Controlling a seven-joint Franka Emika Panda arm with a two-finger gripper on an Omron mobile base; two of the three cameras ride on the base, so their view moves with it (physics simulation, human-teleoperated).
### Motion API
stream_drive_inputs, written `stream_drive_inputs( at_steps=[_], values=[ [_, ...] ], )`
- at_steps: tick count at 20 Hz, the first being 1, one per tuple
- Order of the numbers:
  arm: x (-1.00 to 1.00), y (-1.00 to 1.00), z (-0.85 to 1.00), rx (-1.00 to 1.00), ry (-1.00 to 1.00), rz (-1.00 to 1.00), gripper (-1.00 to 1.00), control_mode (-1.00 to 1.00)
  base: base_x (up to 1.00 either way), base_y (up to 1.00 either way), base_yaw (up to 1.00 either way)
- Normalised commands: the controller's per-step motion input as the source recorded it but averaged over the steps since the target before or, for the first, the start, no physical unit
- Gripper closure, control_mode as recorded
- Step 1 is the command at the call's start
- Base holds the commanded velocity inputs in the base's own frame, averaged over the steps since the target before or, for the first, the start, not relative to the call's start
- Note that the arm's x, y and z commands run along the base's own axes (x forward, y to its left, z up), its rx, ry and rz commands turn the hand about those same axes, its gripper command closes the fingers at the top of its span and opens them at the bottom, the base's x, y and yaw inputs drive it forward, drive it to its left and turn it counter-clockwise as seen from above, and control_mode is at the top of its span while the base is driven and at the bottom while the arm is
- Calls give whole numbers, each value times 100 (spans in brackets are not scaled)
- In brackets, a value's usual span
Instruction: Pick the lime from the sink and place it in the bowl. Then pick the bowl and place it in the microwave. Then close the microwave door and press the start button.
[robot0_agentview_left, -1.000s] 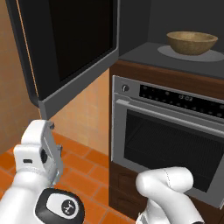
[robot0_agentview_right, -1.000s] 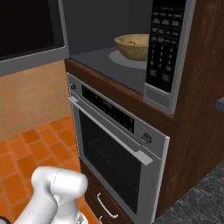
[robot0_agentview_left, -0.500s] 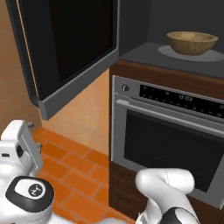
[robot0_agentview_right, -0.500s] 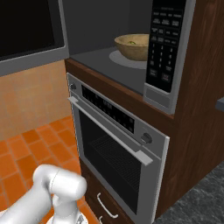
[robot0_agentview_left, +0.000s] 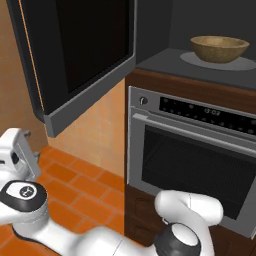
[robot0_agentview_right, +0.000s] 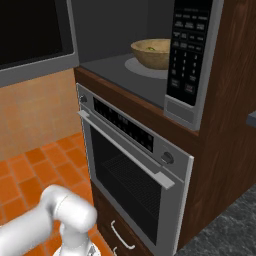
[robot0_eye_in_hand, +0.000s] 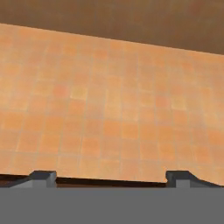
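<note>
The tan wooden bowl (robot0_agentview_left: 219, 48) sits on the pale round plate (robot0_agentview_left: 220, 61) inside the microwave (robot0_agentview_right: 115, 30) cavity. A sliver of the yellow-green lime (robot0_agentview_right: 150, 48) shows over the bowl's rim (robot0_agentview_right: 150, 53). The microwave door (robot0_agentview_left: 80, 55) hangs wide open to the left, its black glass facing the cavity. My gripper (robot0_eye_in_hand: 110, 177) is open, its fingertips (robot0_eye_in_hand: 42, 176) far apart with nothing between them, facing an orange tiled wall (robot0_eye_in_hand: 109, 109). My white hand (robot0_agentview_left: 17, 155) is low at the left, below the door's lower edge. The sink is out of view.
A steel oven (robot0_agentview_left: 200, 150) with a bar handle (robot0_agentview_right: 125, 157) sits under the microwave. The microwave's button panel (robot0_agentview_right: 190, 50) is right of the cavity, set in a dark wood cabinet (robot0_agentview_right: 230, 130). Orange floor tiles (robot0_agentview_left: 75, 185) spread below the door.
My hand has swung left and a little up in the left base view, toward the frame's edge. The bowl, the door and the oven have not moved.
</note>
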Motion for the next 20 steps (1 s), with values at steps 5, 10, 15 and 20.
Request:
stream_drive_inputs(
  at_steps=[5,10,15,20],
  values=[
    [39,0,0,-7,-8,-22,-100,-100,0,0,0],
    [44,23,2,-13,-5,-22,-100,-100,0,0,0],
    [10,13,23,-3,-26,-15,-100,-100,0,0,0],
    [0,0,50,0,-32,-8,-100,-100,0,0,0]
  ],
)
